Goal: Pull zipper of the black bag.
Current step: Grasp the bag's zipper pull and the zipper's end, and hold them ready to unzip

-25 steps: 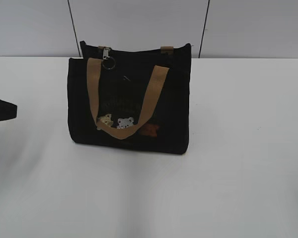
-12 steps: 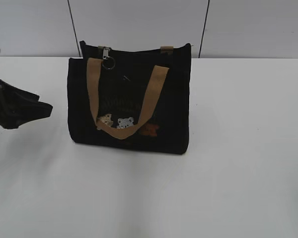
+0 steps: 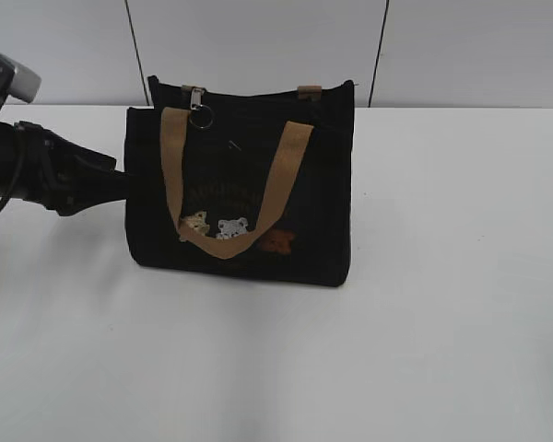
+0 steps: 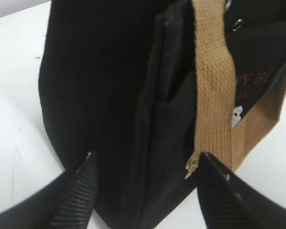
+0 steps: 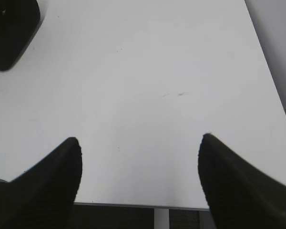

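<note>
The black bag (image 3: 244, 193) with tan handles stands upright on the white table. Its zipper pull with a metal ring (image 3: 199, 110) hangs at the top left. My left gripper (image 3: 120, 187) is open at the bag's left side, at about mid height. In the left wrist view the bag's side (image 4: 114, 95) fills the frame, and the open gripper (image 4: 145, 162) has its jaws on either side of the bag's end. A tan handle (image 4: 212, 95) runs down the right. My right gripper (image 5: 139, 143) is open and empty over bare table, out of the exterior view.
The white table (image 3: 442, 304) spreads around the bag, with a grey panelled wall (image 3: 258, 46) behind. In the right wrist view a corner of the bag (image 5: 12, 31) shows at the top left, and the table's front edge (image 5: 148, 206) at the bottom.
My left arm has moved in from the left edge to the right and now reaches the bag's left side. The bag has not moved.
</note>
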